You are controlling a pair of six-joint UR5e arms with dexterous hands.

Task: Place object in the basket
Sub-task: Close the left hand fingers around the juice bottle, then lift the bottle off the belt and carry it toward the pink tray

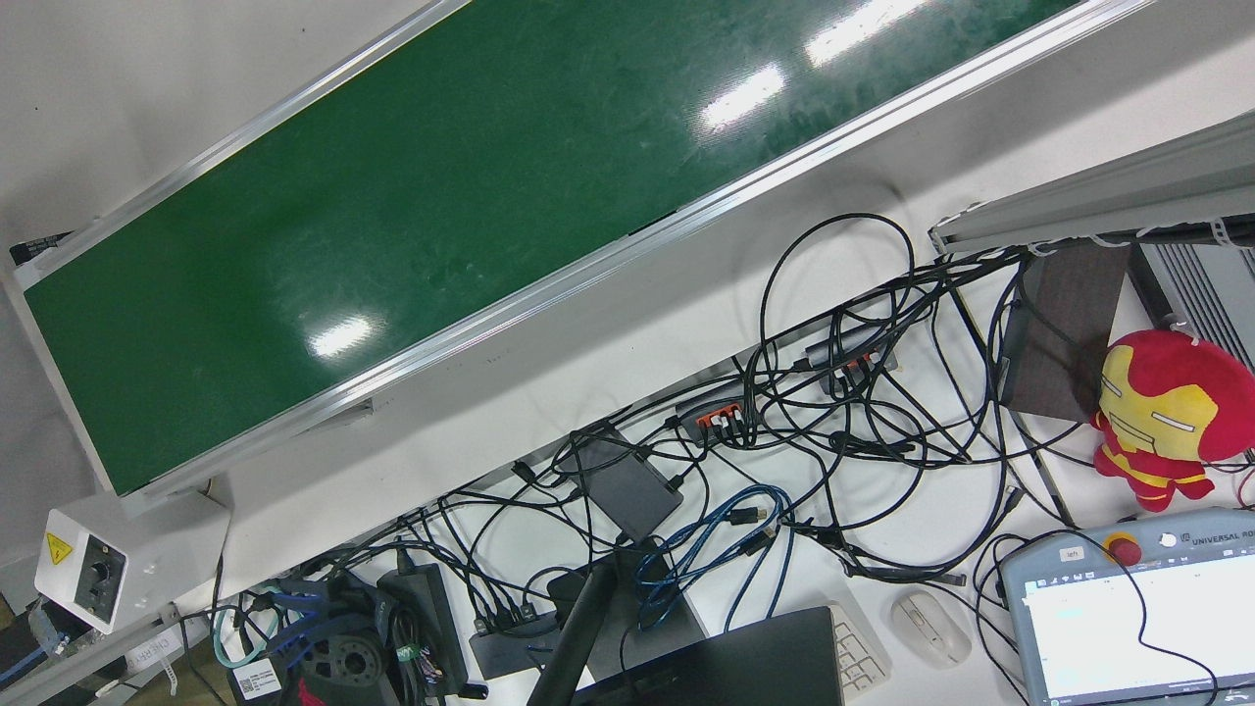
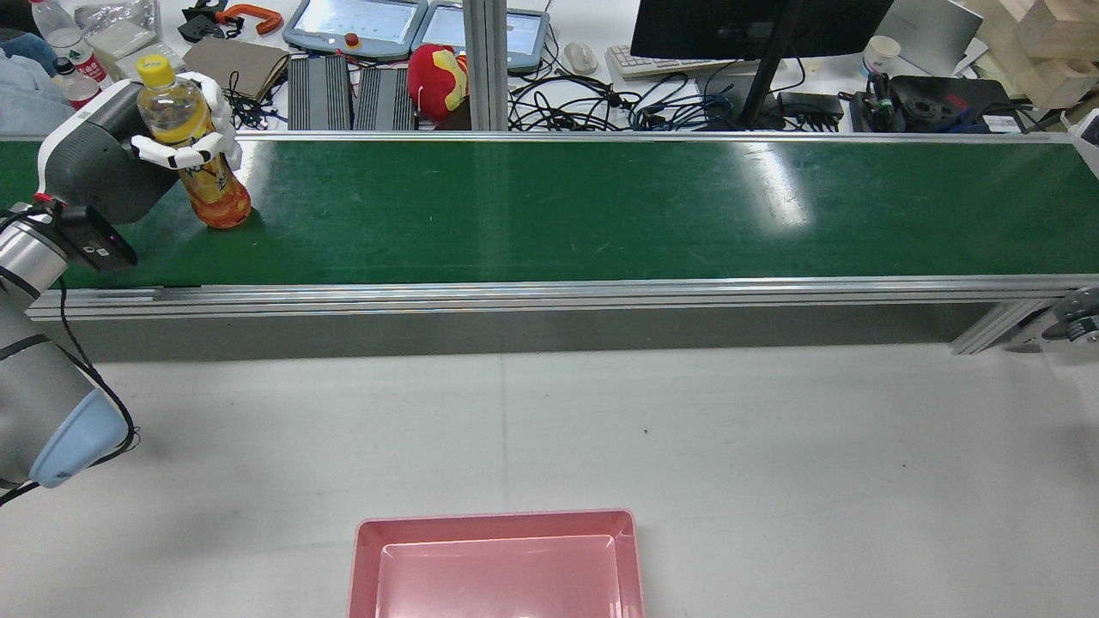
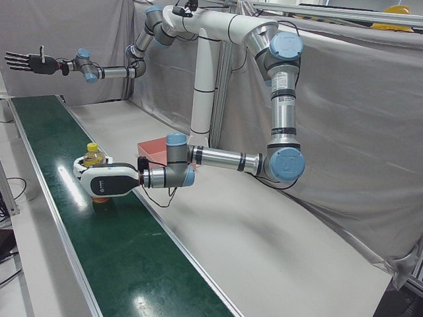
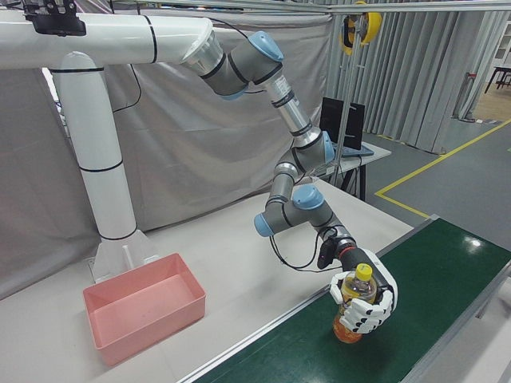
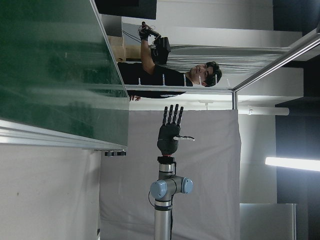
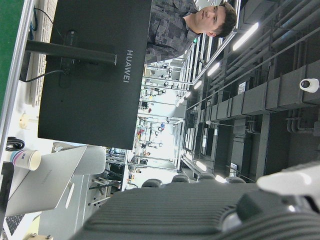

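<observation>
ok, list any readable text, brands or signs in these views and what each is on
"HUAWEI": back of the monitor, right hand view.
"UNIVERSAL RO", cut off by the frame edge: teach pendant, front view.
Yellow hazard triangle, no words: conveyor control box.
Bottle label in the left hand: too blurred to read.
Paper cup print: too small to read.

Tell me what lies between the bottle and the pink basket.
In the rear view, between the bottle and basket: green belt, its metal rail, then bare white table.
</observation>
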